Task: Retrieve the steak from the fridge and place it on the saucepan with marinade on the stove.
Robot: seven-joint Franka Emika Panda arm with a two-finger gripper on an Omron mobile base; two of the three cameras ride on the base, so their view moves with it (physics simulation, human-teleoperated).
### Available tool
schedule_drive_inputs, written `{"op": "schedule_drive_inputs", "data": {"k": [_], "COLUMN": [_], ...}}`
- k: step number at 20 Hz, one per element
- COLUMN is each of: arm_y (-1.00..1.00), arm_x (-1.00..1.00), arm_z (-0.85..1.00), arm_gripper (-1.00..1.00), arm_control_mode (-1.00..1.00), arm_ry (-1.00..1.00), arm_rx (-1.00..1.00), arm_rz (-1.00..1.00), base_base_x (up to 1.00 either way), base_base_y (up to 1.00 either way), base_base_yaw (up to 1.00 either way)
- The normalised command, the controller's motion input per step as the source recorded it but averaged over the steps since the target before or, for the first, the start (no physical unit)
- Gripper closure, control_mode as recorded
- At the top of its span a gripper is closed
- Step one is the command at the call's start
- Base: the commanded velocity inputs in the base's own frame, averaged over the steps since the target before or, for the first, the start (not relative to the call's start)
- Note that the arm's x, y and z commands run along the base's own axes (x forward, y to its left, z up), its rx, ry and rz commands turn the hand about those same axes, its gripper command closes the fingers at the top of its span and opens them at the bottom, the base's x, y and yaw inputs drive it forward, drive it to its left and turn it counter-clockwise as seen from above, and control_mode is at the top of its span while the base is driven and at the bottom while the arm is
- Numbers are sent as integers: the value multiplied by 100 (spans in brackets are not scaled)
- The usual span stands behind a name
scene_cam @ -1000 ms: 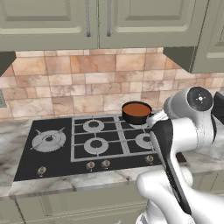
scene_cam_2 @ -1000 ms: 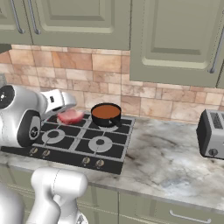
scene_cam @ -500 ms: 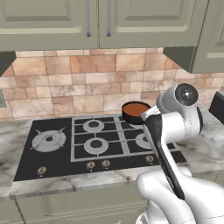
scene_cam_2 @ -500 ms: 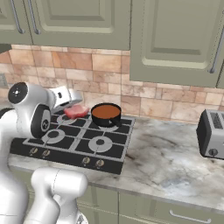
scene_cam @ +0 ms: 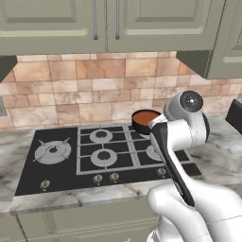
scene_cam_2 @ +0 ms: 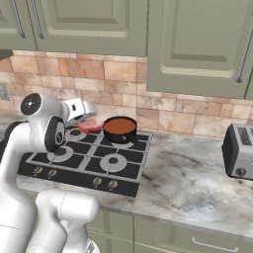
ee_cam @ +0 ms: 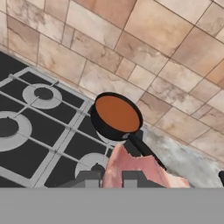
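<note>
item: steak (scene_cam_2: 90,125), pink-red, clenched in your gripper (scene_cam_2: 87,114), carried above the front part of the stove, now closer to the saucepan with marinade (scene_cam_2: 119,128) at the back right corner than a second ago. meaning: delivery is near; release not yet done.

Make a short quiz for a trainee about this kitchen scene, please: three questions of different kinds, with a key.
1. True or false: the pan sits on the stove.
2. What does the end effector hold? A) steak B) spoon C) lid
3. Fill in: on the counter, right of the stove, stands a ____.

Key:
1. True; it sits on a back burner.
2. A; the steak is gripped, not yet in the pan.
3. Toaster.
</note>
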Motion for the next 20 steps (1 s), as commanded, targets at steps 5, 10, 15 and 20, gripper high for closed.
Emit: {"op": "schedule_drive_inputs", "data": {"k": [5,10,15,20], "arm_y": [-2,-7,-9,-1], "arm_x": [28,28,30,26], "arm_z": [-19,-11,-11,-18], "arm_gripper": [100,100,100,100], "arm_control_mode": [-100,-100,-100,-100], "arm_ry": [3,8,9,0], "arm_rx": [0,0,0,0], "arm_rz": [-1,-1,0,0], "base_base_x": [0,0,0,0], "base_base_y": [0,0,0,0], "base_base_yaw": [0,0,0,0]}}
